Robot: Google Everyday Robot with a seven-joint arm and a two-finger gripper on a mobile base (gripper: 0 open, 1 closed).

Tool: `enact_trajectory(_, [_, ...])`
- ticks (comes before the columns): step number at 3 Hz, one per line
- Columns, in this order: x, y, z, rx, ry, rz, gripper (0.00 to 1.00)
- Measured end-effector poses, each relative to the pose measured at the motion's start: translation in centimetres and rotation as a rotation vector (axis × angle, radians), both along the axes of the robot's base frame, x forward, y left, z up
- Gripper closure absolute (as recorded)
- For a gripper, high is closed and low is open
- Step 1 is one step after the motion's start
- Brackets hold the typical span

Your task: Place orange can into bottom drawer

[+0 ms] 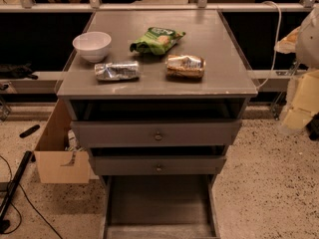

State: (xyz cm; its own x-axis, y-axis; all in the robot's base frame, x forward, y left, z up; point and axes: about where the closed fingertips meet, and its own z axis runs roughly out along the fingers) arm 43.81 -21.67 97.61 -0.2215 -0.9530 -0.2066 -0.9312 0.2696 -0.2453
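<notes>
Orange can [185,66] lies sideways on the cabinet top [219,34], gold-brown with a pale label (silvery ends), at 3 o'clock from the silver can [117,70]. Bottom drawer [159,203] stands open at 6 o'clock. Gripper [303,101] hangs at 3 o'clock; open or closed, can't tell.

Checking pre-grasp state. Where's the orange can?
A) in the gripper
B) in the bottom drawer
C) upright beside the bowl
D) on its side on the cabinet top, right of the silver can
D: the orange can lies on its side on the cabinet top, right of the silver can; the gripper sits at the view's right edge, off the cabinet.
</notes>
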Motion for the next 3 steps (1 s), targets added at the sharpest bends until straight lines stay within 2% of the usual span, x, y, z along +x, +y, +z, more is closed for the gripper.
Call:
enact_trajectory(1, [0.0,0.0,0.0,0.0,0.0,0.0,0.0])
enact_trajectory(2, [1.1,0.2,0.0,0.036,0.0,0.019,0.0])
enact_trajectory(3, [8.4,3.9,-1.0,0.153,-0.014,0.113,0.0])
